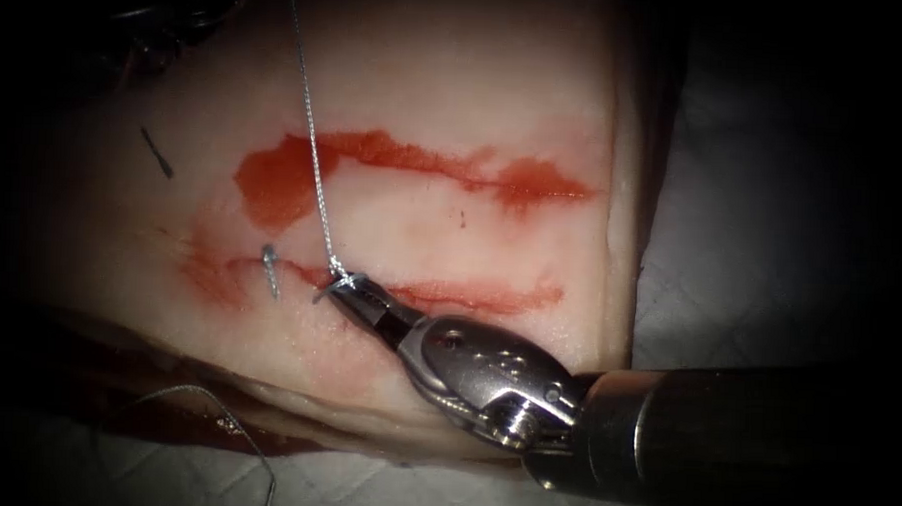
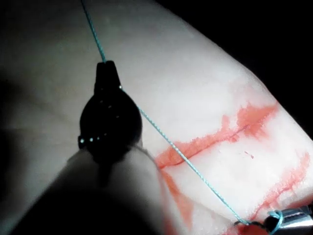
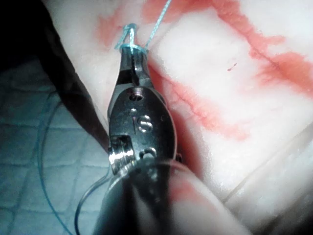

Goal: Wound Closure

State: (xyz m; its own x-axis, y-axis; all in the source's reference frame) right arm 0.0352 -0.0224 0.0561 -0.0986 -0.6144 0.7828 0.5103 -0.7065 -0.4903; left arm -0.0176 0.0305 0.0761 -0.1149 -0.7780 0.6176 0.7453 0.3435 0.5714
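Observation:
The tissue (image 1: 457, 73) bears two red cuts, an upper cut (image 1: 424, 162) and a lower cut (image 1: 470, 296). My right tool (image 1: 342, 287) comes in from the right and is shut on the thread (image 1: 315, 148) at a small knot on the lower cut. In the right wrist view a thread loop (image 3: 128, 36) wraps the tip of the right tool (image 3: 132, 54). From there the thread runs taut up across the upper cut. My left tool (image 2: 106, 68) is shut on this taut thread (image 2: 186, 159), well away from the knot.
A short stitch end (image 1: 270, 269) stands on the lower cut, left of the knot. A dark cut end of thread (image 1: 157, 153) lies on the tissue at far left. Slack thread (image 1: 235, 426) curls over the white cloth (image 1: 770, 274) below the tissue's front edge.

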